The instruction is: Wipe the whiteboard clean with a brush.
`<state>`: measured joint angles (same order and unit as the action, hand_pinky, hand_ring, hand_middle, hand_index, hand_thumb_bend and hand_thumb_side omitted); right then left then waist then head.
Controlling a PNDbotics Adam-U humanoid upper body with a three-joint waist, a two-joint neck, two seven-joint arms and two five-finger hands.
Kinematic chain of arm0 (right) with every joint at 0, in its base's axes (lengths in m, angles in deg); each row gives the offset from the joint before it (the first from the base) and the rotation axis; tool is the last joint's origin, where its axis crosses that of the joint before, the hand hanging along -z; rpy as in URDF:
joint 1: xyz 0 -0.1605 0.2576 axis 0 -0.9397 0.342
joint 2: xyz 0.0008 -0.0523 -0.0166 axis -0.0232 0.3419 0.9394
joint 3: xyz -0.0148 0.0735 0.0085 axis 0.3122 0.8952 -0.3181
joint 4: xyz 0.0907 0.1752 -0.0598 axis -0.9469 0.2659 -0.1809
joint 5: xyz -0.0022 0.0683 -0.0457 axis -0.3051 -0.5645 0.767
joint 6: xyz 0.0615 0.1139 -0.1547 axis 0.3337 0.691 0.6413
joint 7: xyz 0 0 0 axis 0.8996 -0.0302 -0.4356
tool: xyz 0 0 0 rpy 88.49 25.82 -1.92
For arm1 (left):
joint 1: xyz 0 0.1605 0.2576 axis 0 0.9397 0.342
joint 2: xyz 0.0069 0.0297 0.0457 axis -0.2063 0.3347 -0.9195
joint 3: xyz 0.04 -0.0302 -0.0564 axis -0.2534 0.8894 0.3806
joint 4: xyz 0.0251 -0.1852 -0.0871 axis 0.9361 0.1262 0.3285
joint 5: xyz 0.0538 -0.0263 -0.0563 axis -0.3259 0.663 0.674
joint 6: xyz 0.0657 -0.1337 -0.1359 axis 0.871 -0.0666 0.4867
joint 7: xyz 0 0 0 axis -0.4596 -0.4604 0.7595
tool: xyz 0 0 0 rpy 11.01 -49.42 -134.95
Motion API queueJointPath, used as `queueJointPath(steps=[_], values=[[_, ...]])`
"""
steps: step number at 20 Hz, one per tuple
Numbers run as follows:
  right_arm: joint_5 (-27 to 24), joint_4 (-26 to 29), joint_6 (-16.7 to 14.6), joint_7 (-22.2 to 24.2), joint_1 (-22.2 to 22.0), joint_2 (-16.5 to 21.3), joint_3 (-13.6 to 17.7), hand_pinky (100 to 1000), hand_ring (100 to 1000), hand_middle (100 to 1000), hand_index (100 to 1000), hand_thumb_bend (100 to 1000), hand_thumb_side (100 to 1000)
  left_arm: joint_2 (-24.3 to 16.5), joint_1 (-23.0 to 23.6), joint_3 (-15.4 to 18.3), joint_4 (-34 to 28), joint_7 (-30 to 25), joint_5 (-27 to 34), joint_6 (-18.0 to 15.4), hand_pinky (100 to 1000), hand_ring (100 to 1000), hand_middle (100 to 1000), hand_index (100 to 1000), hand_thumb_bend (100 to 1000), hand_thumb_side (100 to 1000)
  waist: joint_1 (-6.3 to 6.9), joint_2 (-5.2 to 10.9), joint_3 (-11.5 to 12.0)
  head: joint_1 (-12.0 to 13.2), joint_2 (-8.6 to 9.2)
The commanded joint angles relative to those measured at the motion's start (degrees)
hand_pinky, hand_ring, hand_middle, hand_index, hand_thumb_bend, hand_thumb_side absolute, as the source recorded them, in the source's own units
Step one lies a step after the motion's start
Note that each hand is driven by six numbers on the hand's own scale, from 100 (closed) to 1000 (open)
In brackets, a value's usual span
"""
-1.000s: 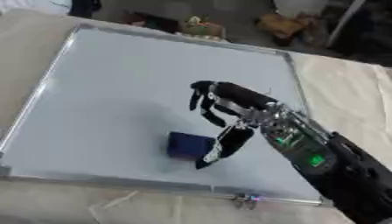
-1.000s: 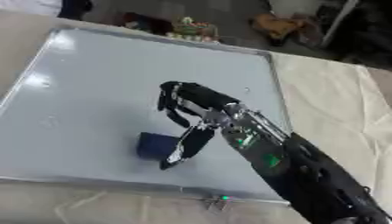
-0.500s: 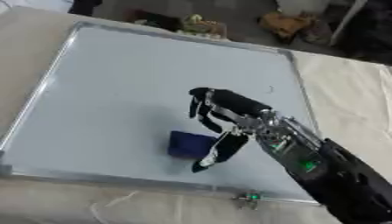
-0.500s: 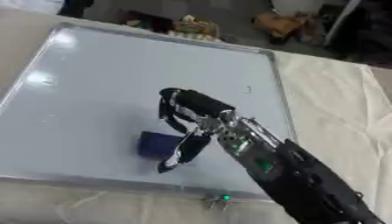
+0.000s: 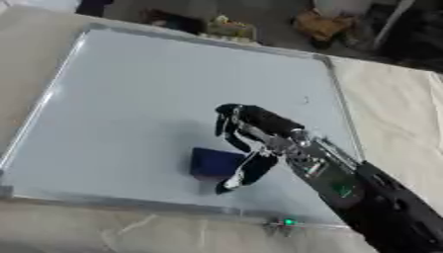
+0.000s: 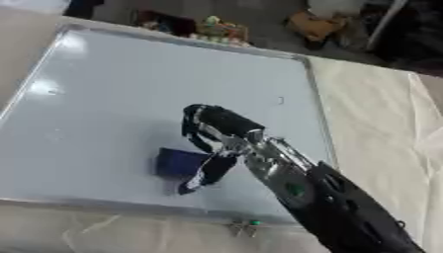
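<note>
The brush [image 5: 215, 163] is a dark blue block with squared edges, lying flat on the whiteboard [image 5: 147, 94] in its near half, a little toward the robot's right of the middle and not far from the near frame edge. The right hand [image 5: 251, 143] reaches over it from the right: the curled fingers arch above the block's far side and the thumb points down past its near right corner toward the board. The fingers are bent around the block, but whether they actually touch it cannot be told.

The whiteboard is a pale, smooth, slightly glossy rectangle with a thin silver metal frame, and a small dark mark [image 5: 305, 100] sits near its right edge. It lies on a table covered with cream cloth [image 5: 394, 113] that shows soft creases.

The right eye view shows more of the cloth to the right and a bright glare patch near the board's far left corner [image 6: 73, 44]; the left eye view shows more of the board's left frame. A small green light [image 5: 287, 222] glows just beyond the near frame.
</note>
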<state>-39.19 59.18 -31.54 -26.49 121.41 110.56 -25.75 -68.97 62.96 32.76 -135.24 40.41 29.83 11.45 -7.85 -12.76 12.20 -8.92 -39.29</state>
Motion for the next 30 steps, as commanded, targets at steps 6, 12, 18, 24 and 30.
queueJointPath(steps=[6, 12, 18, 24, 30], values=[[-0.2, -0.9, -0.4, -1.0, 0.3, 0.1, 0.5, 826, 961, 630, 114, 738, 205, -0.1, -0.3, 0.4, -1.1, 0.4, -0.4, 0.3, 424, 490, 450, 635, 113, 998, 0.52, 0.59, 0.2, -0.1, -0.15], [-2.0, 0.5, -0.4, -0.5, -0.1, 0.7, 0.6, 814, 943, 604, 100, 711, 185, -0.1, -0.4, 0.4, -1.1, 0.6, -0.4, 0.3, 424, 490, 450, 634, 113, 998, 0.51, 0.53, 0.2, 0.0, -0.31], [-3.6, 1.4, -0.1, -0.1, -0.1, 0.8, 0.7, 812, 931, 555, 100, 692, 175, 0.0, -0.4, 0.4, -1.1, 0.6, -0.4, 0.4, 423, 490, 450, 633, 112, 998, 0.52, 0.47, 0.3, 0.1, -0.4], [-4.7, 1.1, 0.3, -0.4, -0.1, 0.8, 1.0, 811, 923, 545, 100, 680, 153, 0.1, -0.6, 0.3, -1.1, 0.6, -0.3, 0.4, 423, 491, 450, 633, 113, 998, 0.56, 0.47, 0.3, 0.1, -0.02], [-5.5, -0.7, 0.4, 0.0, -0.2, 0.5, 1.3, 824, 939, 599, 100, 670, 138, 0.2, -0.5, 0.3, -1.1, 0.6, -0.3, 0.5, 423, 491, 450, 632, 113, 999, 0.58, 0.43, 0.5, 0.2, 0.23]])
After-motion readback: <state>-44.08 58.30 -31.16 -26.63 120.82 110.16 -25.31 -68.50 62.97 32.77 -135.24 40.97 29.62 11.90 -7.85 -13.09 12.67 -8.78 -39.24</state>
